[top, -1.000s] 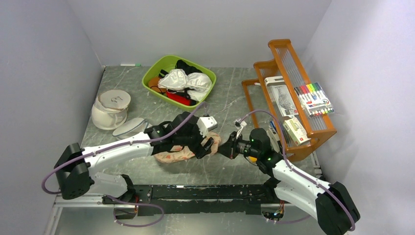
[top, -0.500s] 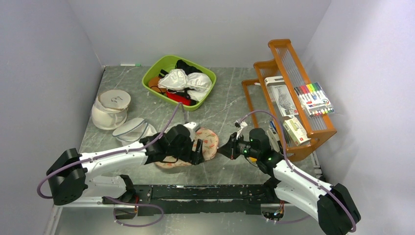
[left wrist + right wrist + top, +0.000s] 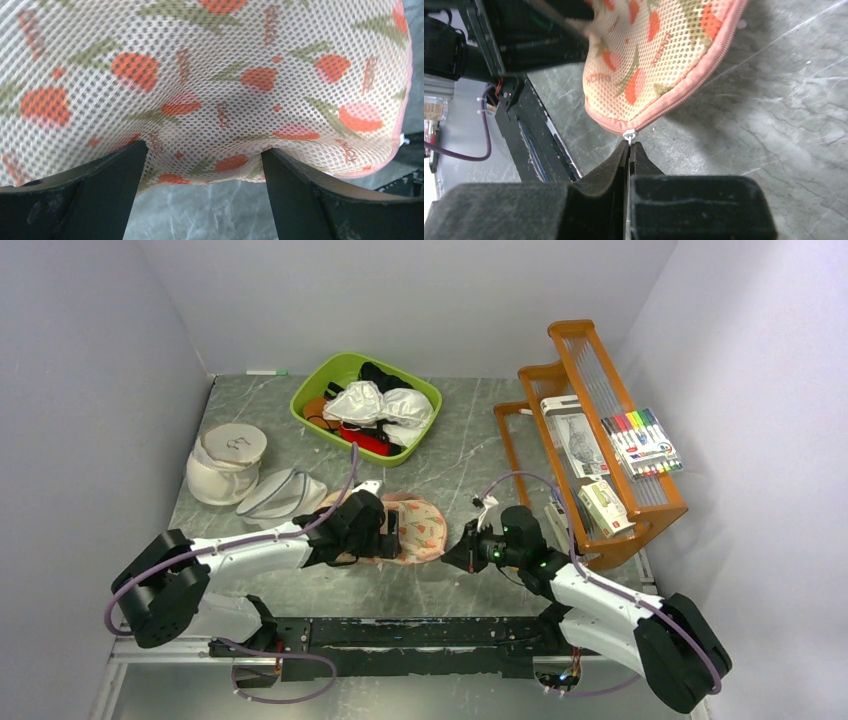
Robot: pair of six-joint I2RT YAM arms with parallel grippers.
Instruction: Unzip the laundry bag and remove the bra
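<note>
The laundry bag (image 3: 415, 530), pale pink mesh with orange-red flowers, lies on the grey table between both grippers. My left gripper (image 3: 388, 533) is open at its left part; in the left wrist view the bag's mesh (image 3: 210, 75) drapes across both spread fingertips (image 3: 125, 165). My right gripper (image 3: 463, 553) is at the bag's right tip. In the right wrist view it (image 3: 630, 145) is shut on the white zip pull (image 3: 629, 134) at the corner of the bag (image 3: 649, 45). The black bra is in the green bin.
A green bin (image 3: 308, 392) at the back holds white bras (image 3: 380, 405) and dark items. Round white mesh bags (image 3: 228, 465) stand at the left. An orange wooden rack (image 3: 590, 420) with markers (image 3: 640, 443) stands at the right. A black rail (image 3: 400, 635) runs along the near edge.
My left gripper has drawn back to the left and the bag now lies farther from the near edge, its right lobe showing. My right gripper has shifted slightly nearer.
</note>
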